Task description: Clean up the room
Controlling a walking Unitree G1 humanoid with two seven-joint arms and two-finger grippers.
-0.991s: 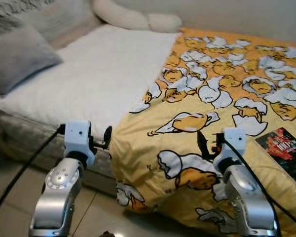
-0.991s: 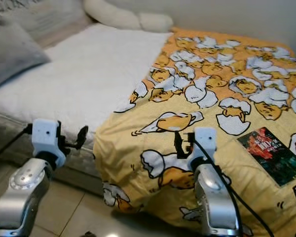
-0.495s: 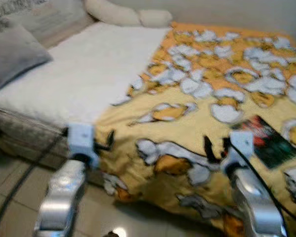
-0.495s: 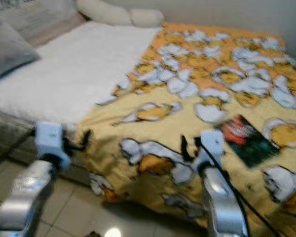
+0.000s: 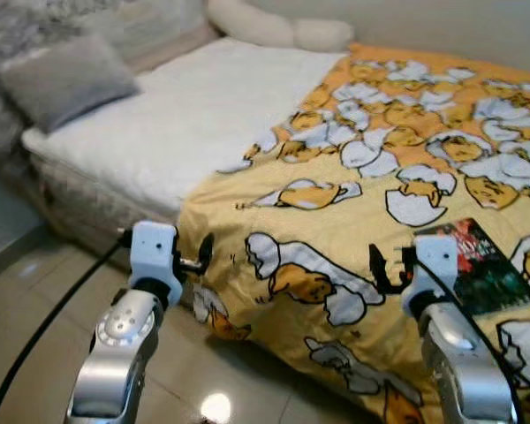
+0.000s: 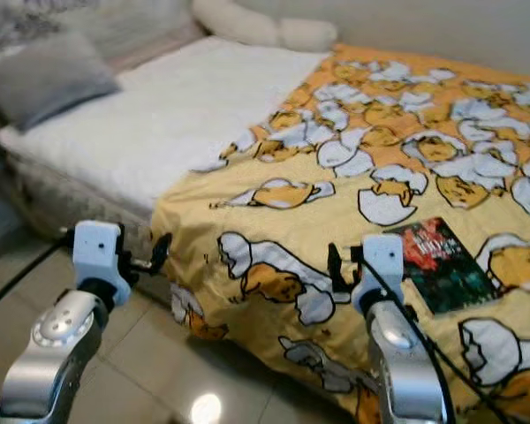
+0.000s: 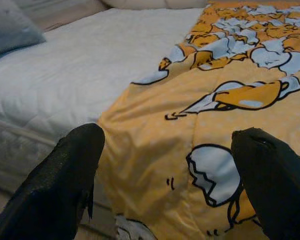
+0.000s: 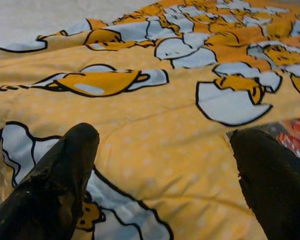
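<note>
Both the left gripper (image 7: 165, 180) and right gripper (image 8: 165, 175) hover spread wide and empty near the yellow egg-print blanket's (image 5: 353, 230) near edge, a dark rectangular book (image 5: 477, 269) lying to the right.

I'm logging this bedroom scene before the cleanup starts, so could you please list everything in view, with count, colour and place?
Blanket: one, yellow with a white and orange egg print, spread over the bed's right part, its corner hanging over the near edge.
Book: one, dark with red and green, lying flat on the blanket by the right gripper.
Mattress: one, white quilted, bare on the left part.
Pillow: one, grey, far left on the mattress.
Long cushion: one, cream, along the wall at the bed's far end.
Floor: beige glossy tiles, in front of the bed.
Left gripper: open, before the blanket's hanging corner.
Right gripper: open, above the blanket beside the book.
</note>
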